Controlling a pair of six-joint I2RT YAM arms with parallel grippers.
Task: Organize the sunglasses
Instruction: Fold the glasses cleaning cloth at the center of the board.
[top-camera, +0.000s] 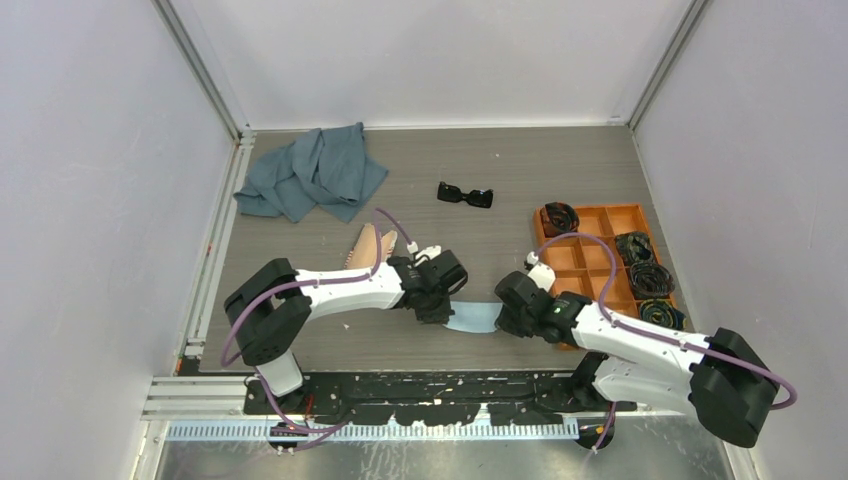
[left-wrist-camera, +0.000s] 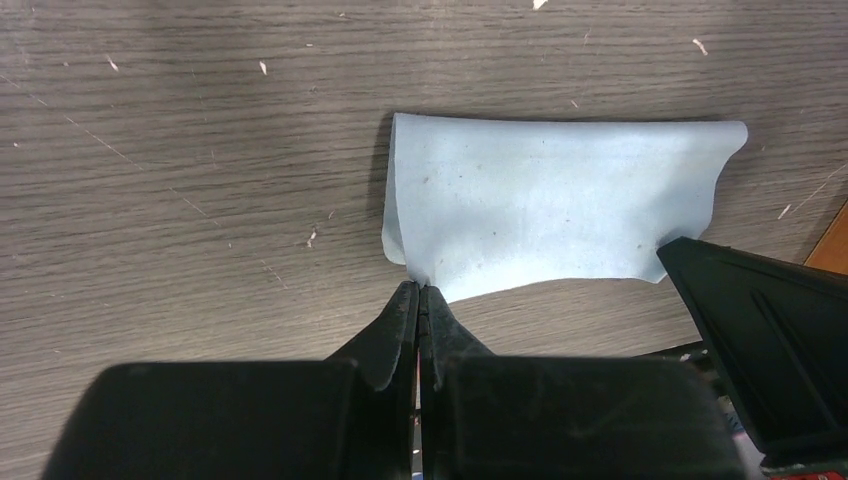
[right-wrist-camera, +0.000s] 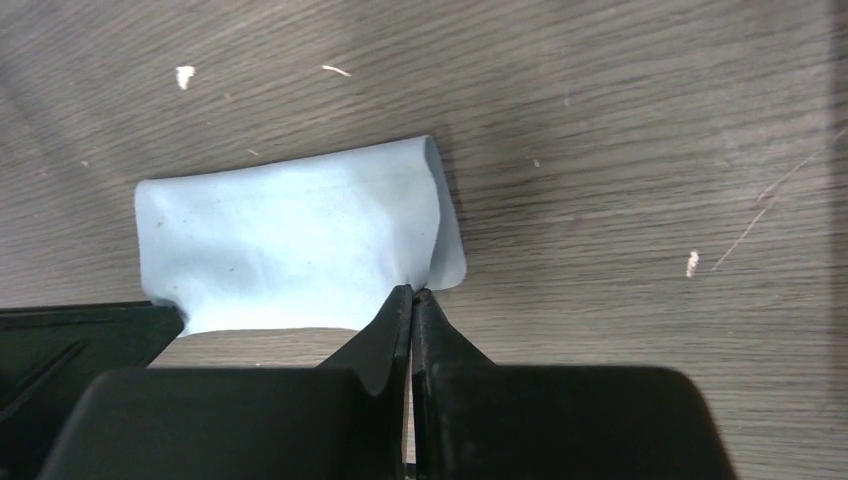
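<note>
The black sunglasses (top-camera: 465, 194) lie on the table at the back centre, away from both arms. A small light blue cloth (top-camera: 472, 318) lies folded near the front centre. My left gripper (top-camera: 440, 312) is shut on the cloth's left near corner; the cloth (left-wrist-camera: 555, 205) and this gripper (left-wrist-camera: 420, 287) show in the left wrist view. My right gripper (top-camera: 503, 322) is shut on its right near corner; the cloth (right-wrist-camera: 290, 240) and this gripper (right-wrist-camera: 412, 291) show in the right wrist view. The cloth is stretched between the two grippers, far part resting on the table.
A grey-blue towel (top-camera: 312, 172) is crumpled at the back left. A patterned tan case (top-camera: 372, 245) lies beside the left arm. An orange compartment tray (top-camera: 600, 255) at the right holds black coiled bundles (top-camera: 650, 278).
</note>
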